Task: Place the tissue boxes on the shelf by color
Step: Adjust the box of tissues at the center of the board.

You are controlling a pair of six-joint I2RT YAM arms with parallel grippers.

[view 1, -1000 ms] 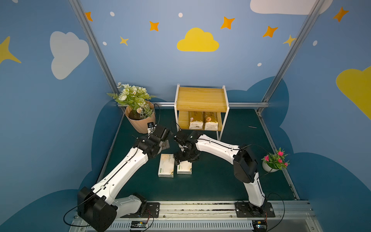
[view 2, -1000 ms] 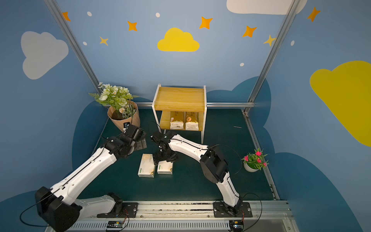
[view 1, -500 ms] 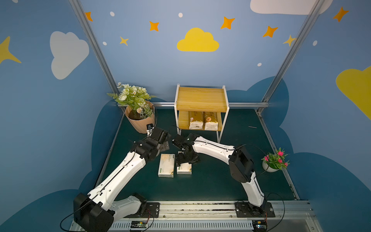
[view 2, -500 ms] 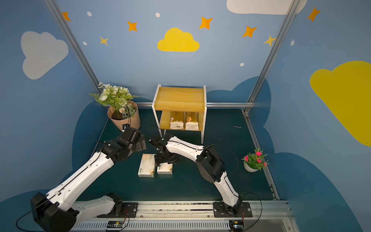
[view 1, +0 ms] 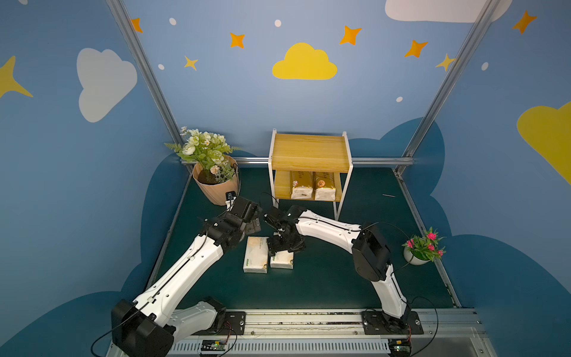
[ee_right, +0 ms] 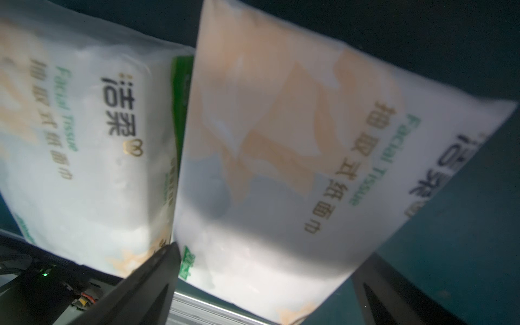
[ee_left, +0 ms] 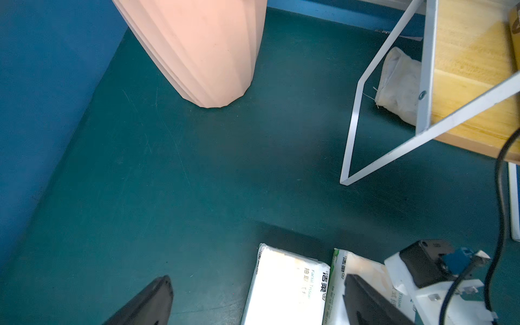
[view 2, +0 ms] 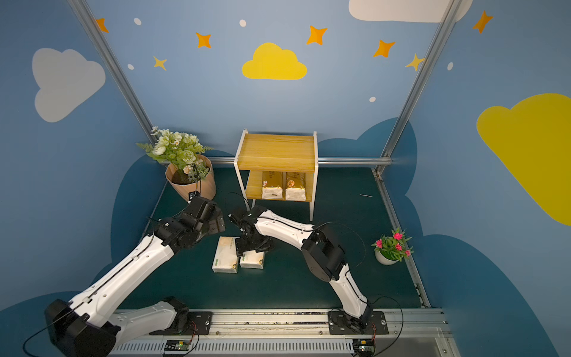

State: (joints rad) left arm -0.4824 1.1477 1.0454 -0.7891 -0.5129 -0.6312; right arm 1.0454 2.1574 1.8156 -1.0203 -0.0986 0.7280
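Note:
Two cream-white tissue boxes lie side by side on the green mat in both top views, the left one (view 1: 255,255) and the right one (view 1: 281,261). My right gripper (view 1: 282,244) hangs open low over the right one. In the right wrist view its fingers (ee_right: 146,284) straddle that pack (ee_right: 281,168), one in the seam beside the neighbouring pack (ee_right: 84,140). My left gripper (view 1: 254,224) stands open just behind the left pack (ee_left: 284,289), holding nothing. Two gold tissue boxes (view 1: 301,185) (view 1: 324,185) lie on the lower board of the shelf (view 1: 310,151).
A peach flowerpot (view 1: 216,185) with white flowers stands left of the shelf, close behind my left gripper. A small white pot (view 1: 420,250) with pink flowers is at the right edge. A white bag (ee_left: 399,87) lies under the shelf. A metal rail (view 1: 309,318) runs along the front.
My right gripper has come down a little onto the right white pack, its elbow swinging left. My left arm has drawn slightly toward the front. The right pack has shifted slightly left; the left pack has not moved.

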